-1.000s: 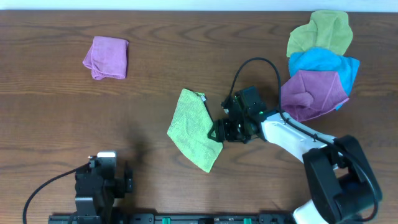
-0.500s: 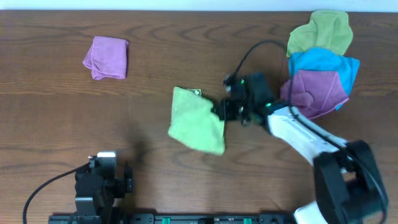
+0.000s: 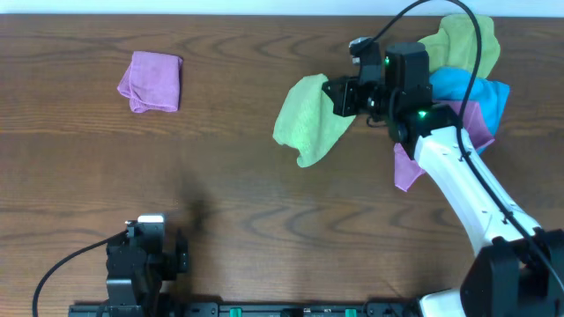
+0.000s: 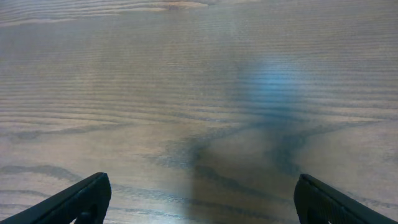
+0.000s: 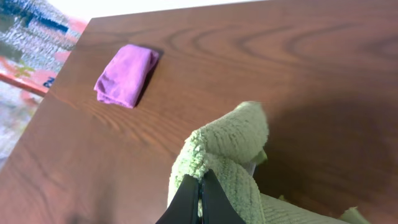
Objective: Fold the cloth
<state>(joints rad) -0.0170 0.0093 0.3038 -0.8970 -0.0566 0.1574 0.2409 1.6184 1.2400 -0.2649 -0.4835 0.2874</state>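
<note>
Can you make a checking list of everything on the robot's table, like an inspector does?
Surface: brown wooden table, no spills seen.
Job's things: lime-green cloth, bunched up, pinched at one edge, not yet folded.
Clutter: folded purple cloth at far left; at far right, a pile of olive-green cloth, blue cloth and loose purple cloth.
Grippers: right gripper shut on the lime-green cloth; left gripper open, holding nothing, over bare wood.
Cables: black cable arching over the right arm; second black cable by the left arm.
Surroundings: pale strip past the far edge; blurry colours past the table's side in the right wrist view.
</note>
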